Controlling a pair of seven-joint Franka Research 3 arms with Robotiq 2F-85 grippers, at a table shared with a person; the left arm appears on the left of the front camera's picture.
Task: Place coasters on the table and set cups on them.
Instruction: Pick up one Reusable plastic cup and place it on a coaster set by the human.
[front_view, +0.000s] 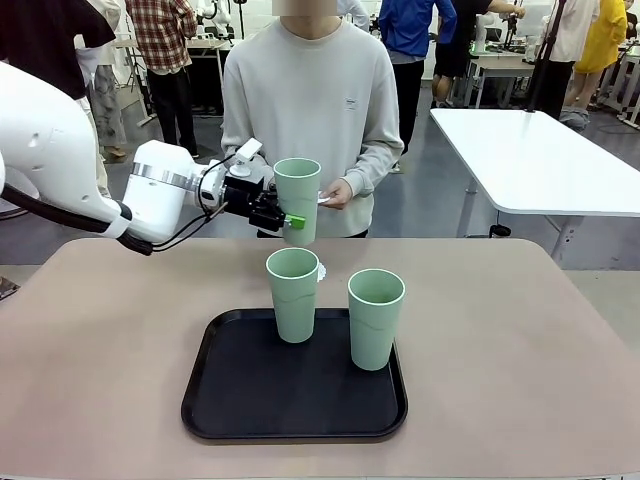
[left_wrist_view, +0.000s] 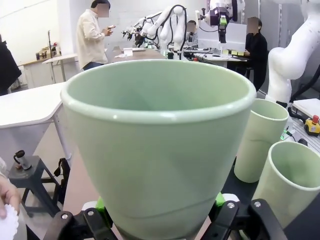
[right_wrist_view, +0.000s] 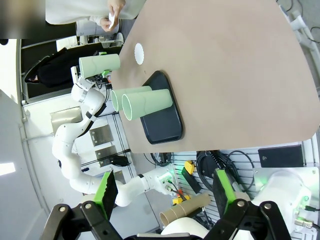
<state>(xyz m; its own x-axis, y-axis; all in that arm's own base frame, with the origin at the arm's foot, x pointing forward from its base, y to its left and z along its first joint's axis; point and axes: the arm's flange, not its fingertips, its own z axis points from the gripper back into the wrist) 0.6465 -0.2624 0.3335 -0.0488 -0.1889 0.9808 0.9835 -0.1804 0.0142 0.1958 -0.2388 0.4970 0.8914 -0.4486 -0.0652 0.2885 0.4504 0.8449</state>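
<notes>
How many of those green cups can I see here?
3. The held cup is up in the left gripper, near the table's far edge. The farther cup and the nearer cup stand upright, apart, on the black tray. None seems hidden.

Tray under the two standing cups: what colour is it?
Black; the tray shows best in the front view.

Table (front_view: 520, 340) bare left and right of tray (front_view: 215, 400): wide passage both sides. Tray front half bare. Tray rear blocked by left cup (front_view: 293, 295) and right cup (front_view: 376, 318), gap between them. Far side crowded: doily (front_view: 320, 270) behind left cup, raised cup (front_view: 298, 185) in left gripper (front_view: 296, 222) above it, person's hand (front_view: 338, 192) just beyond.
</notes>
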